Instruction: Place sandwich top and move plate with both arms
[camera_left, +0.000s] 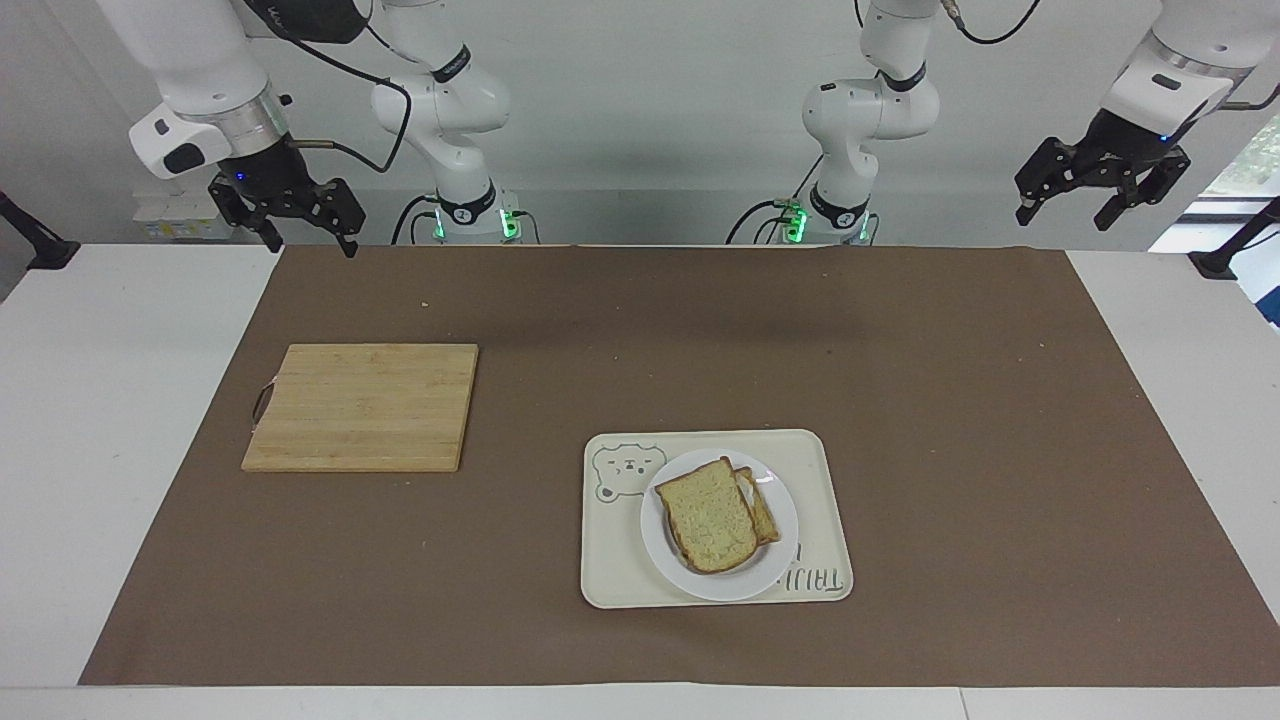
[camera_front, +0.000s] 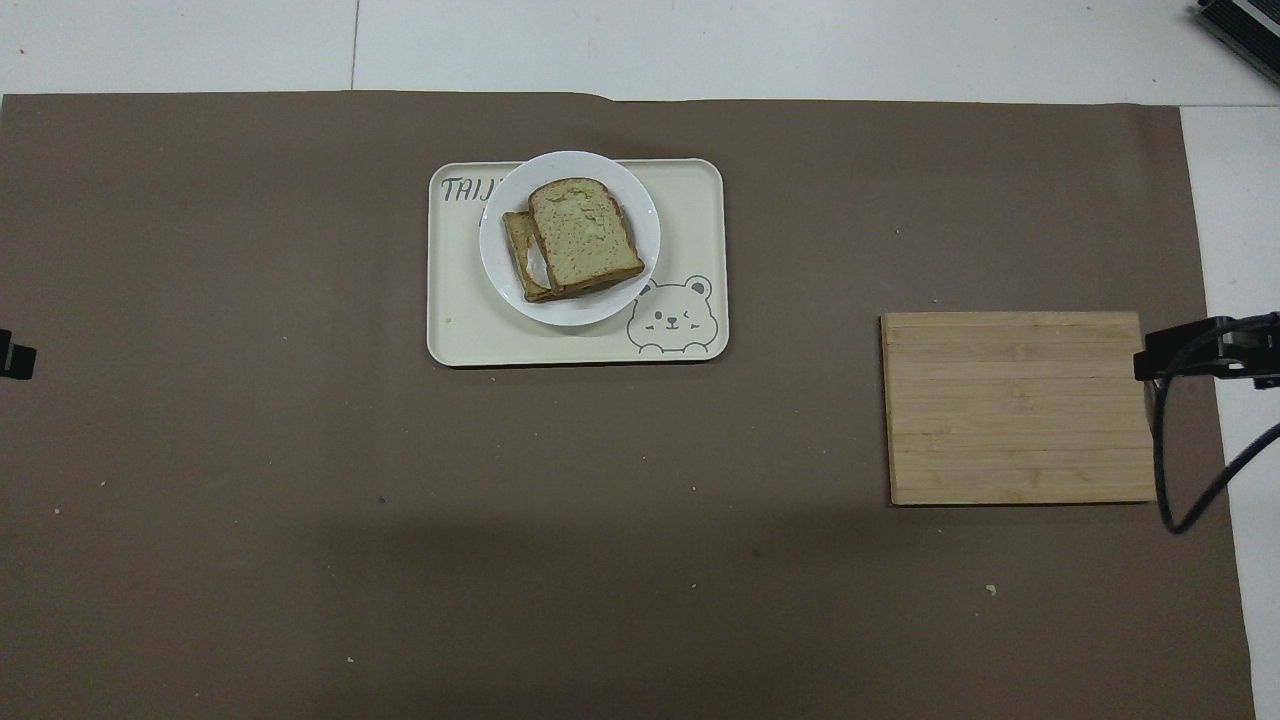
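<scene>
The sandwich top (camera_left: 710, 515) (camera_front: 585, 232), a pale tan slice with a brown crust, lies on a second slice (camera_left: 765, 515) (camera_front: 518, 250) that shows at one side. Both rest on the small white plate (camera_left: 720, 587) (camera_front: 575, 308). My right gripper (camera_left: 310, 242) hangs open and holds nothing, over the mat's edge at the right arm's end. My left gripper (camera_left: 1064, 216) hangs open and holds nothing, high off the left arm's end of the table. Both are well away from the plate. In the overhead view only their edges show.
The plate stands on a cream tray (camera_left: 620, 560) (camera_front: 460, 320) with a bear drawing. A wooden cutting board (camera_left: 360, 405) (camera_front: 1015, 405) lies toward the right arm's end, nearer to the robots than the tray. A brown mat (camera_left: 950, 420) covers the table's middle.
</scene>
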